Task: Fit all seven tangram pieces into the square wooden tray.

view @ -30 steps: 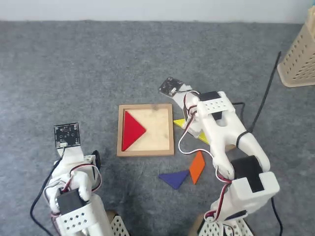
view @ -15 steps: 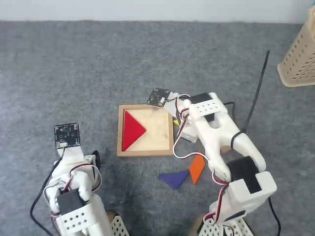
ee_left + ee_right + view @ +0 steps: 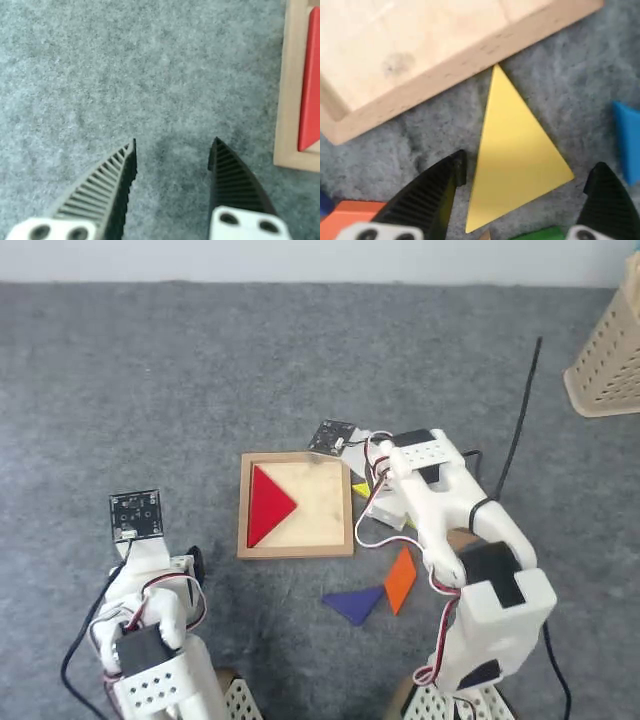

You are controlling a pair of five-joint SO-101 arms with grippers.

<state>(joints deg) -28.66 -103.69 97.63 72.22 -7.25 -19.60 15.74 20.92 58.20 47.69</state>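
Tray (image 3: 296,554) is sitting mid-table on the grey carpet (image 3: 150,390), with the red triangle (image 3: 268,505) lying flat in its 9 o'clock half and leaving the rest of the floor bare for the other six pieces. The right arm (image 3: 440,490) is stooping just off the tray's 3 o'clock edge, where a sliver of the yellow triangle (image 3: 361,489) is peeking out. The orange piece (image 3: 401,580) and purple triangle (image 3: 355,603) are waiting side by side at the tray's 5 o'clock. The left arm (image 3: 150,630) is folded back at 7 o'clock, well apart from the loose pieces (likely to leave its partner room).

From the left wrist, the left gripper (image 3: 172,145) is hanging wide open over bare carpet, gripping nothing, with the tray's rim and the red triangle off to one side.

From the right wrist, the right gripper (image 3: 529,167) is spreading wide and straddling the yellow triangle, one finger on either side, not yet pinching it. The triangle is lying flat on the carpet with its sharp tip almost touching the tray's outer rim, so the straddle reads as lining up a grasp. A blue piece (image 3: 627,145), the orange piece and a green piece (image 3: 540,234) are lying near.
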